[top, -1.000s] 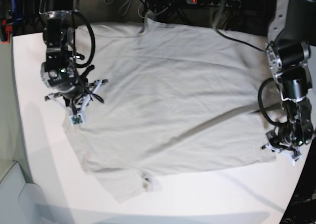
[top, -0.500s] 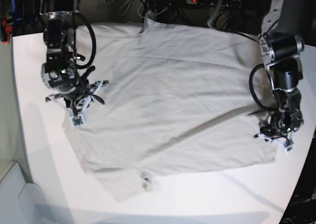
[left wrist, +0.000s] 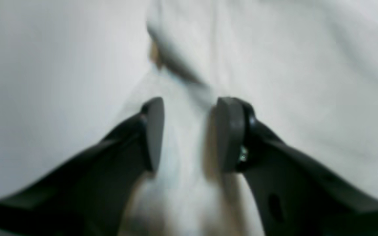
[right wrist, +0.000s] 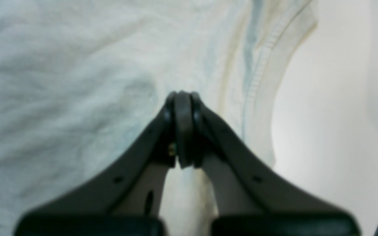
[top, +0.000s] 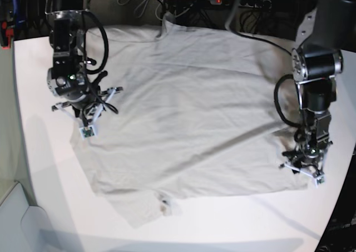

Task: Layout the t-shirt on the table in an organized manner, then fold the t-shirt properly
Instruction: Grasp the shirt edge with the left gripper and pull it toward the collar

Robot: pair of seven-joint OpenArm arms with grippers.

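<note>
T-shirt (top: 189,107) lies spread nearly flat across the white table (top: 39,168), its far edge close to the table's back rim and bare table open along the near side and beyond both side hems. My right gripper (right wrist: 183,131) is clenched tight with nothing visibly caught between its tips, hanging well above the cloth just inside the ribbed hem (right wrist: 258,88), bare table past it. My left gripper (left wrist: 189,131) stands parted, straddling a raised fold (left wrist: 176,65) at the opposite edge, not yet pinching.
</note>
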